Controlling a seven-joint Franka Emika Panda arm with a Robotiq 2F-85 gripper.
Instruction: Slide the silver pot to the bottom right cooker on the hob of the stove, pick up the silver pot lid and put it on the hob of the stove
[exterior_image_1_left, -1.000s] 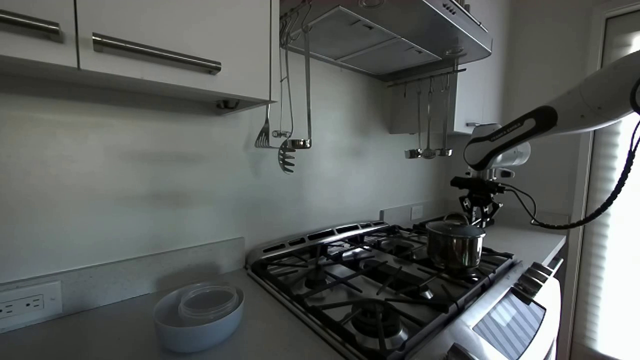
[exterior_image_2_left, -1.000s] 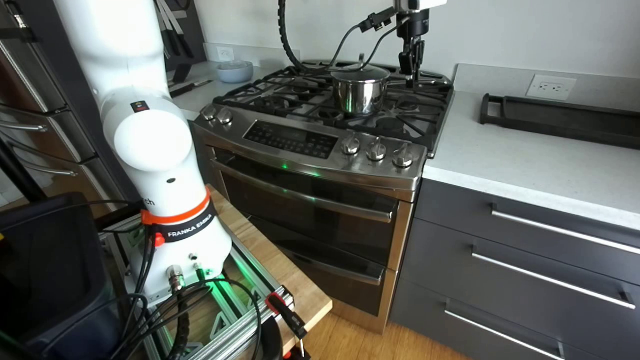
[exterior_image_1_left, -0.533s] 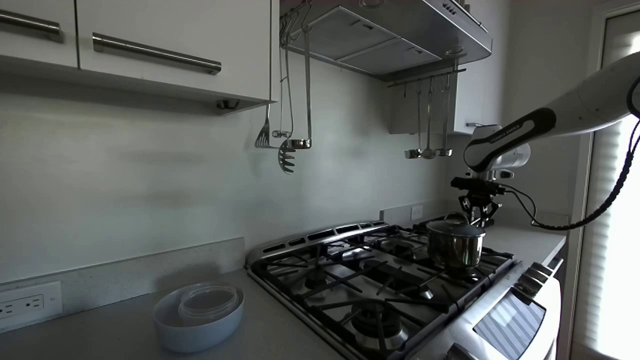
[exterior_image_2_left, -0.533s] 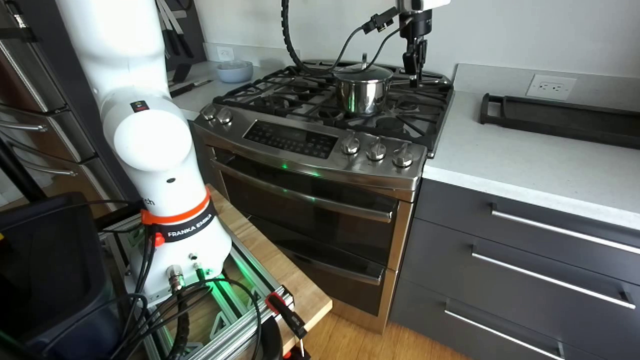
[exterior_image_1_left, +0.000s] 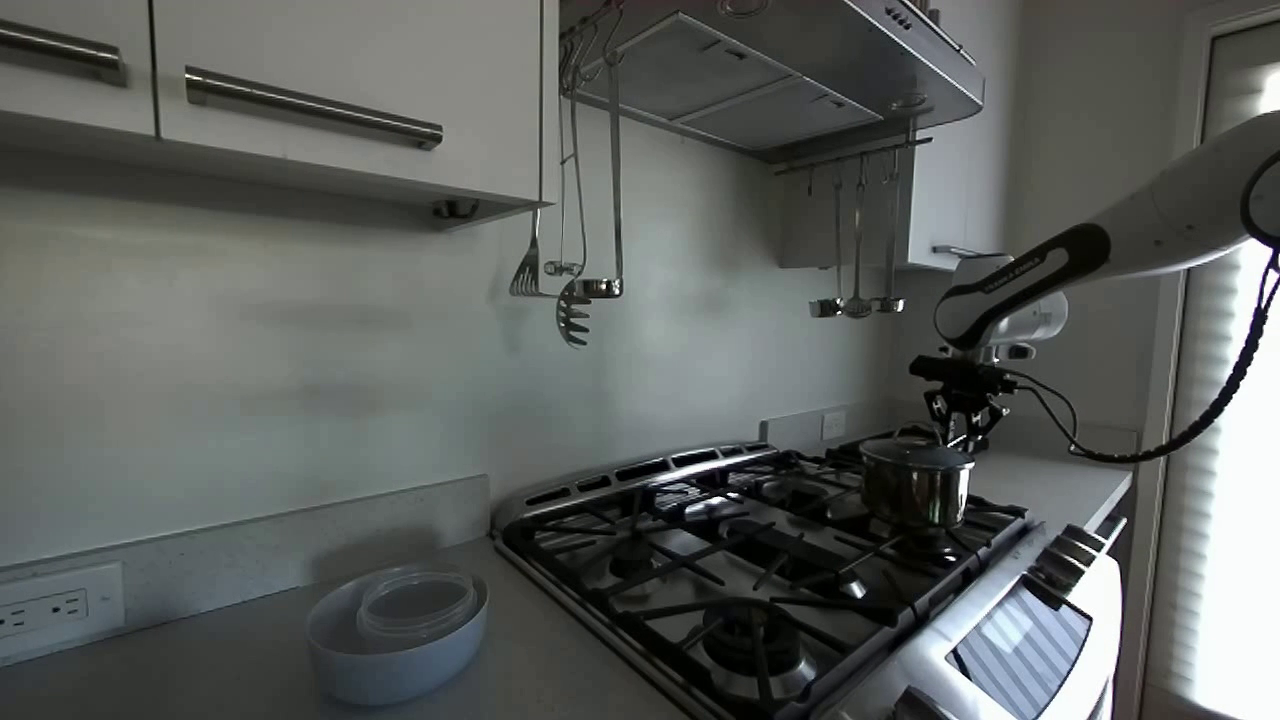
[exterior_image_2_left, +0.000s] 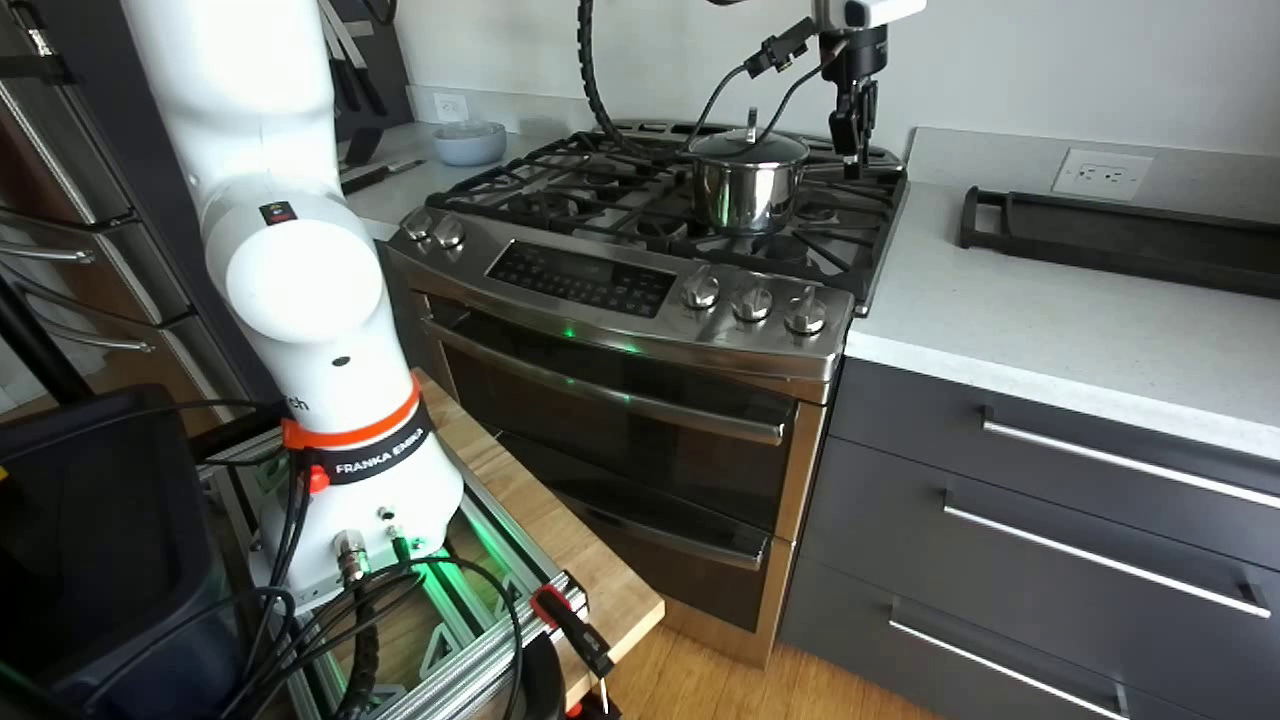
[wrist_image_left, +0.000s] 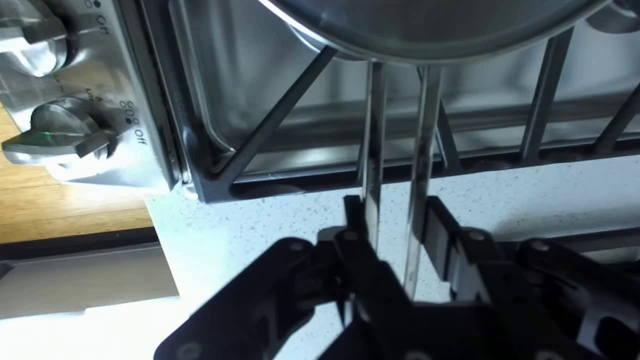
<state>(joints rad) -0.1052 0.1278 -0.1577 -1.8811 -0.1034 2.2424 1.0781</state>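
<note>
Jaws of the Robotiq gripper are clamped on the twin-bar handle of the silver pot, both bars between them. Below the gripper lies speckled white countertop; from there the handle crosses the edge of the black grate to the pot, near the front right burner of the hob. Whether the pot's base touches the grate cannot be told. On it sits the silver pot lid. Farther out, a black griddle plate lies on the countertop, a pale bowl across the hob.

outstretched arm, downturned claw clamped
</note>
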